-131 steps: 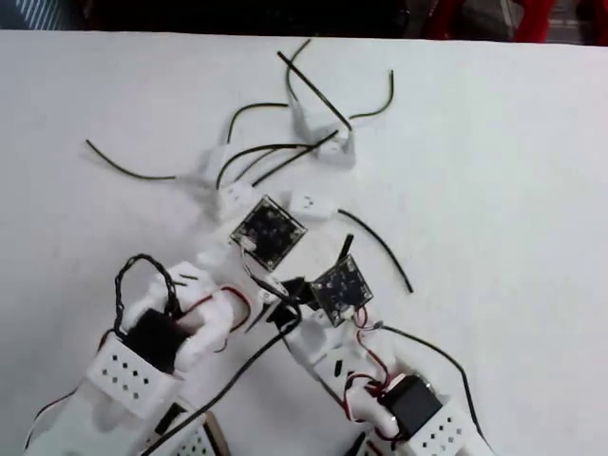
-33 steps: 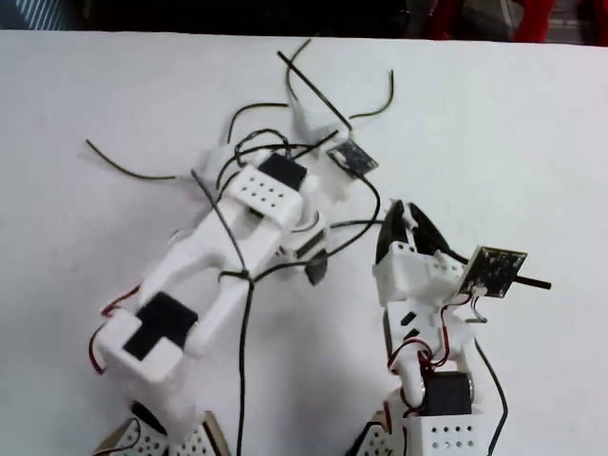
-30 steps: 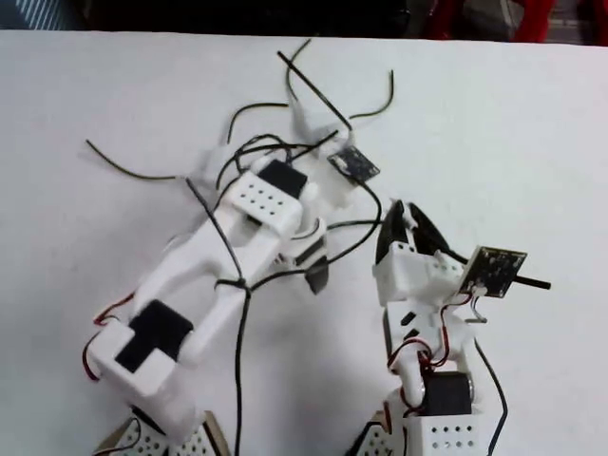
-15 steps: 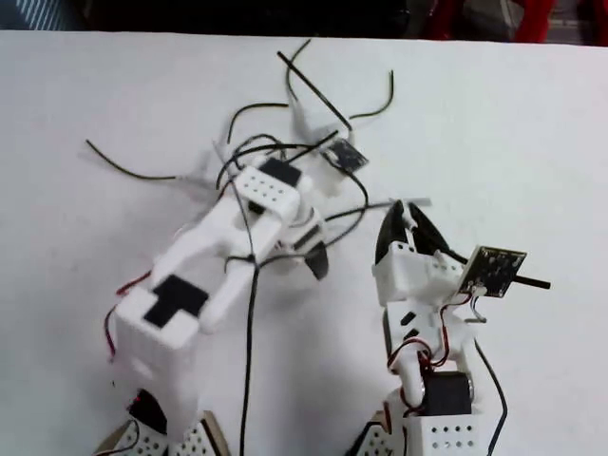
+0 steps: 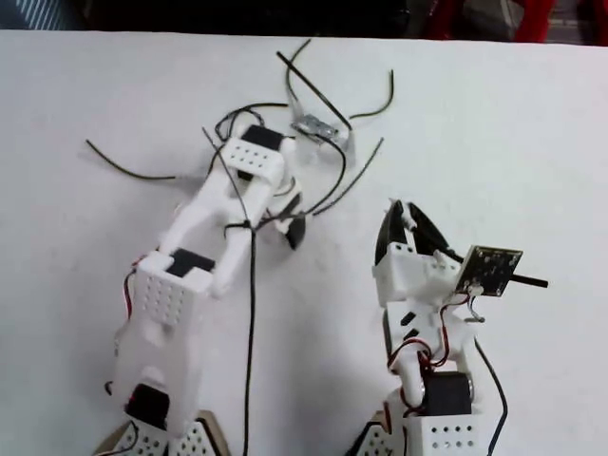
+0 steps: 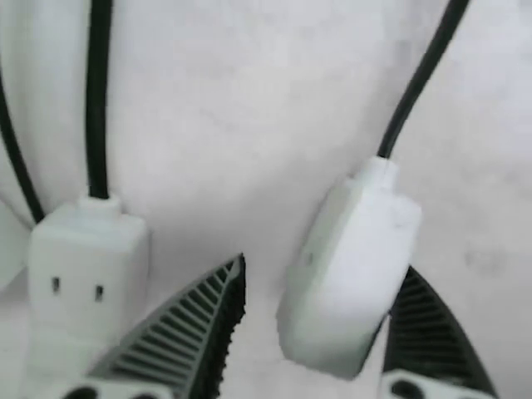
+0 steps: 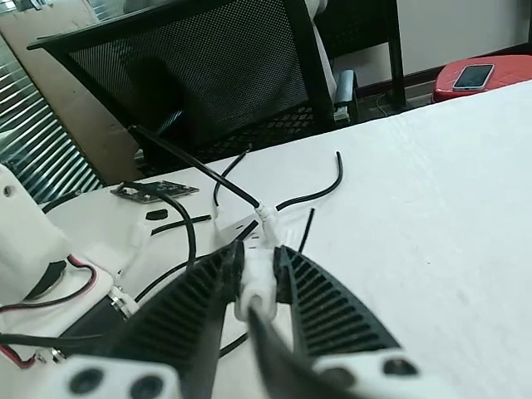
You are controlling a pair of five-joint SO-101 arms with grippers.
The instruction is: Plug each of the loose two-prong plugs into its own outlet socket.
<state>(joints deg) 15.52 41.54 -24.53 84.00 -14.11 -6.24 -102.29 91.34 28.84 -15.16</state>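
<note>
Jaws: left spread astride white plug (image 6: 349,274); right clamped on second plug (image 7: 259,278).
Risk: off-centre white plug could twist as you close.

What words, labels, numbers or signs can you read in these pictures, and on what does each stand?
None can be read.
On an arm's circuit board: markings, if any, too small to read.
On the socket and loose plug: plain white, no print.
In the right gripper, the held plug: no print visible.
</note>
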